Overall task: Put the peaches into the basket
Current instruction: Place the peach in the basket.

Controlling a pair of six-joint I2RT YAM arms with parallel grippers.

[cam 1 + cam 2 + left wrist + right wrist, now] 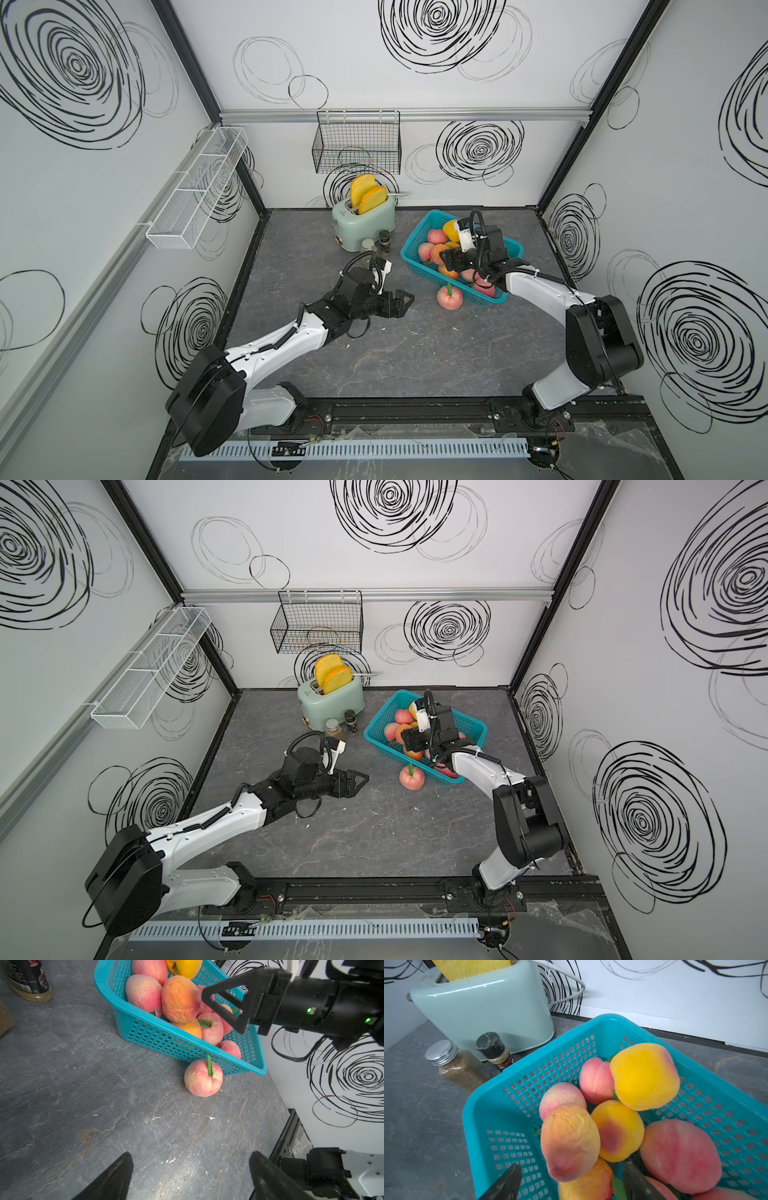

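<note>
Hovering wide open and empty, your left gripper point(402, 300) faces the one loose peach point(449, 297), which touches the basket point(417, 232) outer wall; a glancing contact could roll it away. Your right gripper point(449, 261), jaws parted and empty over the heaped peaches point(436, 237), may block you.

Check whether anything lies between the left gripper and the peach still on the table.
Nothing visible does. Only bare table lies between the open left gripper and the peach. The peach sits close against the basket wall, on its outer side.
</note>
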